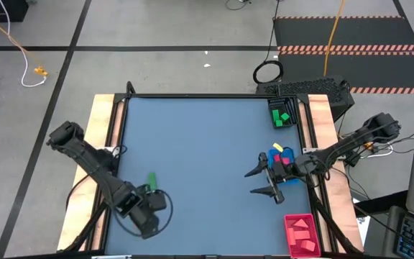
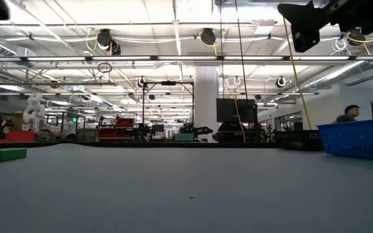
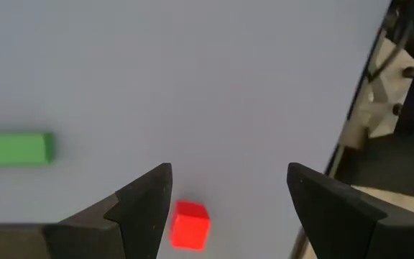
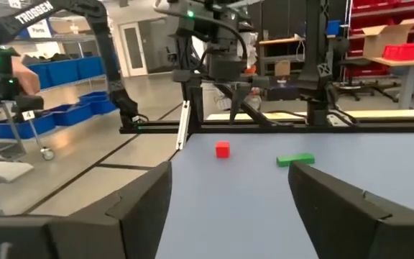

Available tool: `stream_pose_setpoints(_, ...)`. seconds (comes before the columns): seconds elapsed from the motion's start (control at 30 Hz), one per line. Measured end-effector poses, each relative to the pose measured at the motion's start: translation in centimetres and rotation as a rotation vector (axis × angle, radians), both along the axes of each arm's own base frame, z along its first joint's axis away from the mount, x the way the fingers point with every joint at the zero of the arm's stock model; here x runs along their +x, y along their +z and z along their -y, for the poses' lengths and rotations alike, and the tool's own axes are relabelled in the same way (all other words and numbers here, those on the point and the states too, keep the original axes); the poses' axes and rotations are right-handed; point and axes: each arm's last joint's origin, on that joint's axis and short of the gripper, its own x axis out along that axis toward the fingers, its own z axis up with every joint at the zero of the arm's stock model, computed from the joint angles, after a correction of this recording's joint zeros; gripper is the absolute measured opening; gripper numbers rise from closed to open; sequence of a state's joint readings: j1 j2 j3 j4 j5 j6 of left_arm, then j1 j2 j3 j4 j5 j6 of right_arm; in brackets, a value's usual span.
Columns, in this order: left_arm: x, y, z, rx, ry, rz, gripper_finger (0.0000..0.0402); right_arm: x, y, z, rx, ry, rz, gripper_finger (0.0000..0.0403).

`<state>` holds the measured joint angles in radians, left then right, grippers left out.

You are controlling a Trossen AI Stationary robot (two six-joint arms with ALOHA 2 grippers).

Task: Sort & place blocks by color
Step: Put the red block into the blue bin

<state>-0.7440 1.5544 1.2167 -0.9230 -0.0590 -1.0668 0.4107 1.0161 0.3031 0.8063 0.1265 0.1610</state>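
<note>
A small red cube [image 3: 190, 224] lies on the blue-grey table [image 1: 200, 144] near its left edge, directly before my left gripper [image 3: 228, 208] and nearer its left-hand finger. My left fingers [image 3: 139, 208] stand wide apart, holding nothing, above the table surface. A green bar [image 3: 14, 149] lies flat on the table a little beyond the cube, apart from it; in the high view this bar [image 1: 151, 178] sits just ahead of my left gripper [image 1: 144, 208], and the cube itself is hidden under the arm.

From my right wrist, the same red cube [image 4: 223, 149] and green bar [image 4: 295, 160] appear side by side across the table, well apart from my right gripper [image 4: 228, 208], whose fingers are likewise spread wide and empty. In the high view my right gripper [image 1: 263, 182] hovers near the table's right side, just beside a blue tray [image 1: 290, 154] holding red and yellow pieces. A black tray [image 1: 273, 115] with green blocks [image 1: 284, 116] stands at the far right corner; a red tray [image 1: 289, 229] with red blocks [image 1: 302, 232] stands at the near right corner.
</note>
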Motion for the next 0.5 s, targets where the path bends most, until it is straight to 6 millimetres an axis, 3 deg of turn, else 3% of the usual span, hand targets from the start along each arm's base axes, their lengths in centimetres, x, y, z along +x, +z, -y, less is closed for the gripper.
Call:
stream_pose_setpoints(0.2, -1.6, -0.9, 2.2, 0.012, -0.036, -0.037, 0.0275, 0.0, 0.3, -0.6, -0.026, 0.025, 0.053, 0.0293)
stream_pose_setpoints(0.5, -3.6, -4.6, 4.4, 0.209, -0.168, -0.171, 0.0276, -0.2, 0.7, -0.8, -0.055, 0.033, 0.107, 0.0297)
